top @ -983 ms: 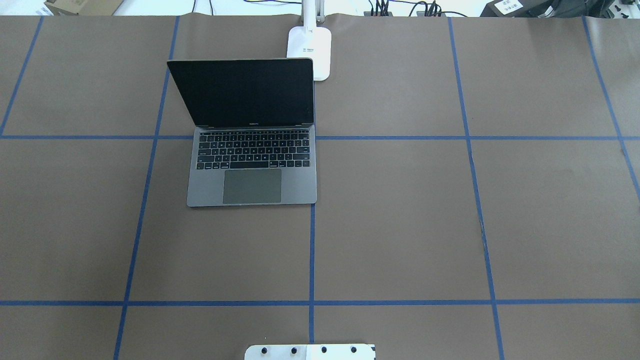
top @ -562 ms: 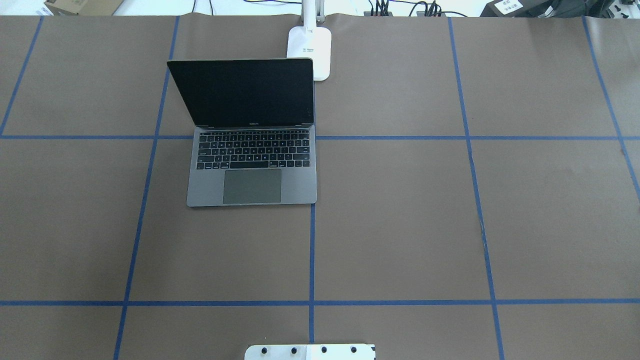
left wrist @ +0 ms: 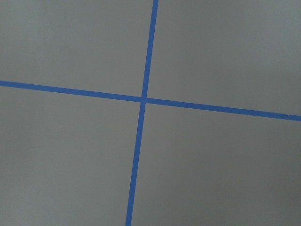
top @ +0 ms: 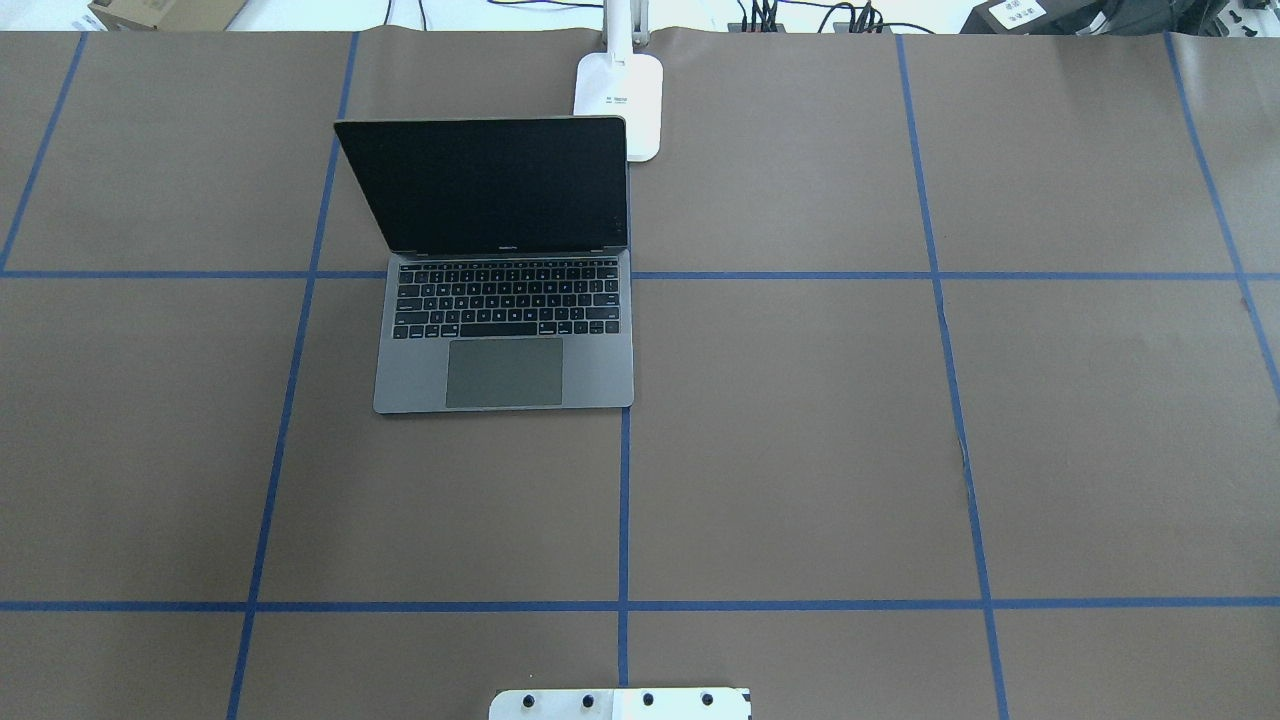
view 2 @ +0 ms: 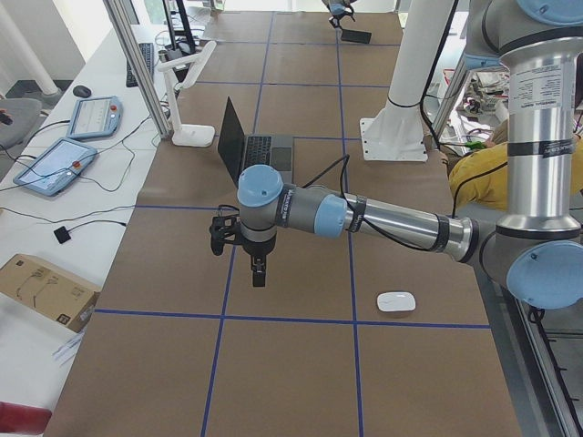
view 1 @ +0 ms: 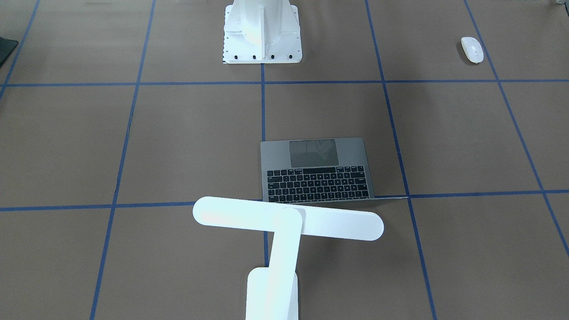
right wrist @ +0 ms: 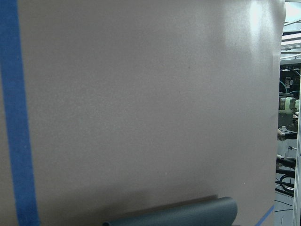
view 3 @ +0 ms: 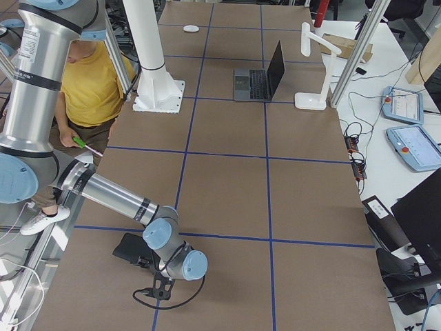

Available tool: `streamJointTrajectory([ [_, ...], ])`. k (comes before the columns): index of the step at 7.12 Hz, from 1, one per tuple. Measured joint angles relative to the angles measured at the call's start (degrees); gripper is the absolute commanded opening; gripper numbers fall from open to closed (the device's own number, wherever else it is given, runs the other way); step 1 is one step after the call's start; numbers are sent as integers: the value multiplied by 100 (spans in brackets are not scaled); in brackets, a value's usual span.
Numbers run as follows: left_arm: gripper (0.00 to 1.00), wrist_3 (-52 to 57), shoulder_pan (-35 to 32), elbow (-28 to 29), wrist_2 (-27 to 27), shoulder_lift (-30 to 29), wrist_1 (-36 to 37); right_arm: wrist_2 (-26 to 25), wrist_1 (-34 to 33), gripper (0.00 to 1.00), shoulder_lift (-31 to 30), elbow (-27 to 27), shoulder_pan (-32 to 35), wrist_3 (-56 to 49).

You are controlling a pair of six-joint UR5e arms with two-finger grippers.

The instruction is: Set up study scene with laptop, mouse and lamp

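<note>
Laptop (top: 500, 300), mouse (view 1: 472, 49) and lamp (view 1: 288, 218): one of each in view

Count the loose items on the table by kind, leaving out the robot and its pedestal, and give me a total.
laptop: 1
mouse: 1
lamp: 1
black pad: 1
Total: 4
</note>
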Motion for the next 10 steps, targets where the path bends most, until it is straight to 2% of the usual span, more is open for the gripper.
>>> streamJointTrajectory([
  [2,100,0,0,3,0,0,0,2,2,69,0,-4,-34,-44],
  [4,100,0,0,2,0,0,0,10,3,57,0,15,-66,-141],
  [5,100,0,0,-1,0,-1,0,14,1,46,0,25,-74,-170],
  [7,100,0,0,-4,0,-2,2,37,1,19,2,96,-79,-192],
  [8,100,0,-1,-8,0,-1,6,47,1,0,5,180,-80,-210],
  [10,100,0,-2,-34,0,0,14,65,-5,0,17,352,-80,-232],
])
